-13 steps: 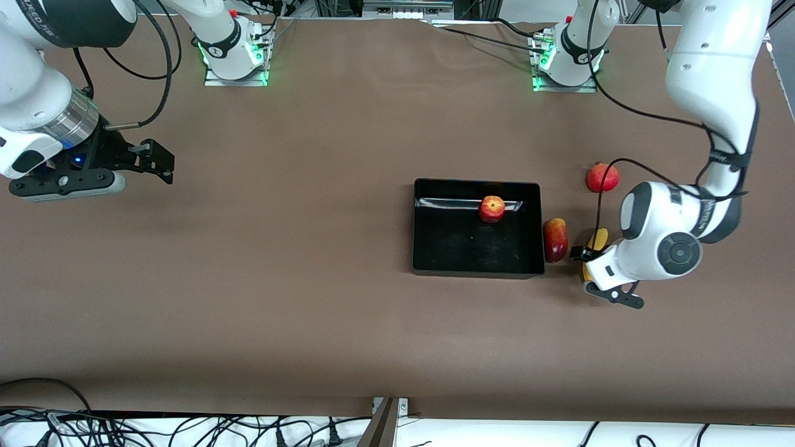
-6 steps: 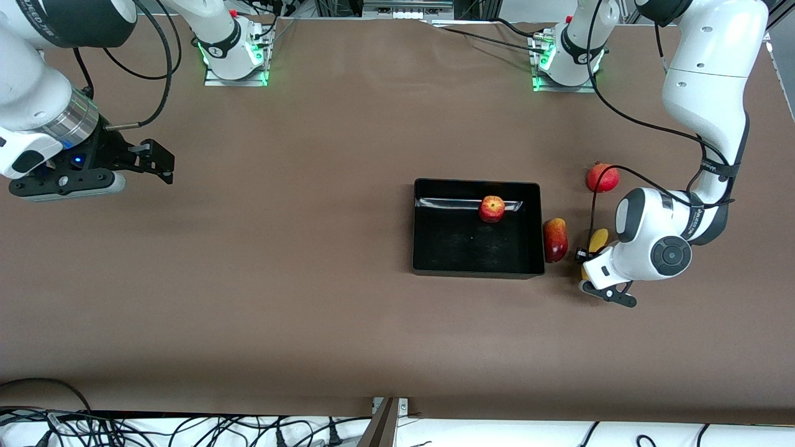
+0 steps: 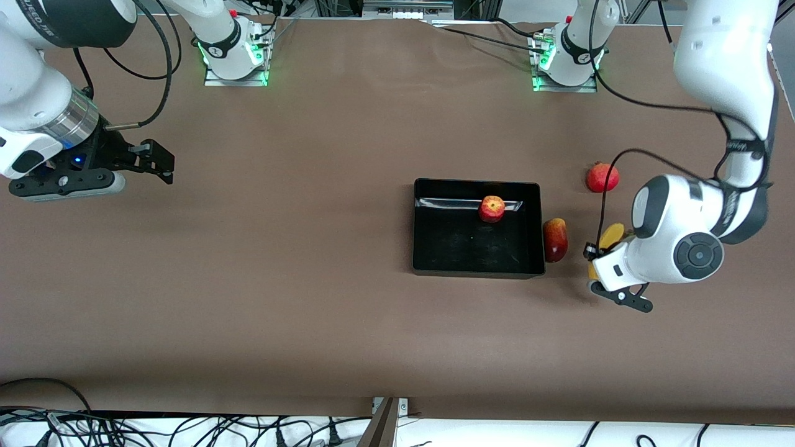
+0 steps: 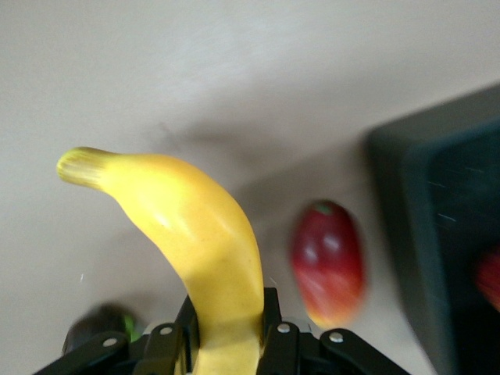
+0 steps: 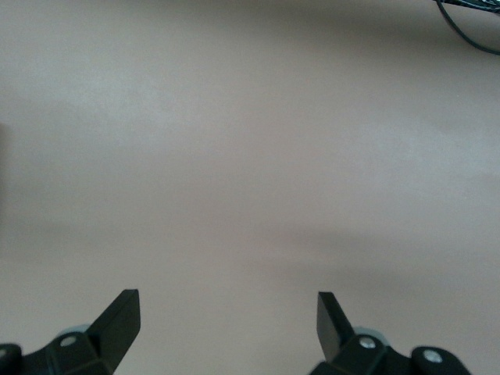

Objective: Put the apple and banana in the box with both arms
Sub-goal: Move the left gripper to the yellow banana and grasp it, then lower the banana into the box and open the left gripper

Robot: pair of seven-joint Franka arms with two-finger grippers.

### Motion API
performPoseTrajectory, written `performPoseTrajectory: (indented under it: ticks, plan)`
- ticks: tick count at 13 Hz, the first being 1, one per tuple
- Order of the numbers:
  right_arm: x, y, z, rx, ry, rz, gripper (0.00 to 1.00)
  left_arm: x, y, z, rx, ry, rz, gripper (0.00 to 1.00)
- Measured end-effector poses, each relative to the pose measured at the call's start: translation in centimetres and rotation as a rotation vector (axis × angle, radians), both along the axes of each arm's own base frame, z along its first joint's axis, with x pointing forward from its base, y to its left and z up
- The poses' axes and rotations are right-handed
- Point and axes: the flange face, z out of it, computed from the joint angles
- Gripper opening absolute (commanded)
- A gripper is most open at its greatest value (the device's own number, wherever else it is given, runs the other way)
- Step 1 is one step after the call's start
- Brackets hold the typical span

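The apple (image 3: 491, 208) lies inside the black box (image 3: 422, 257), by the wall nearest the robot bases. My left gripper (image 3: 605, 251) is shut on the yellow banana (image 3: 612, 236) and holds it above the table beside the box, toward the left arm's end. In the left wrist view the banana (image 4: 199, 234) rises from between the shut fingers (image 4: 269, 312), with a corner of the box (image 4: 437, 234) beside it. My right gripper (image 3: 163, 162) is open and empty, waiting over bare table at the right arm's end; its fingertips (image 5: 117, 316) stand wide apart.
An elongated red-yellow fruit (image 3: 555, 239) lies against the box's outer wall, also in the left wrist view (image 4: 328, 262). A deeper-red round fruit (image 3: 602, 177) lies farther from the front camera than the banana. The brown table cloth (image 3: 279, 279) spreads wide around.
My left gripper has lifted the banana off the table and drifted slightly toward the left arm's end. The right arm has not moved.
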Motion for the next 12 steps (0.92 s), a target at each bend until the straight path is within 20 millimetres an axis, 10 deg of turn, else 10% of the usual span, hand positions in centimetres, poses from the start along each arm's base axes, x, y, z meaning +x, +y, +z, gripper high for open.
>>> performPoseTrajectory:
  ticks: [3,8,12]
  plan:
    - [0.0,0.0,0.0,0.000,0.000,0.000,1.00,-1.8,-9.6,4.5,0.004,0.020,0.060,0.00]
    - [0.0,0.0,0.0,0.000,0.000,0.000,1.00,-4.7,-23.3,-2.1,-0.068,0.026,0.238,0.00]
    - [0.0,0.0,0.0,0.000,0.000,0.000,1.00,-5.4,-26.8,-5.2,-0.078,-0.001,0.332,0.00]
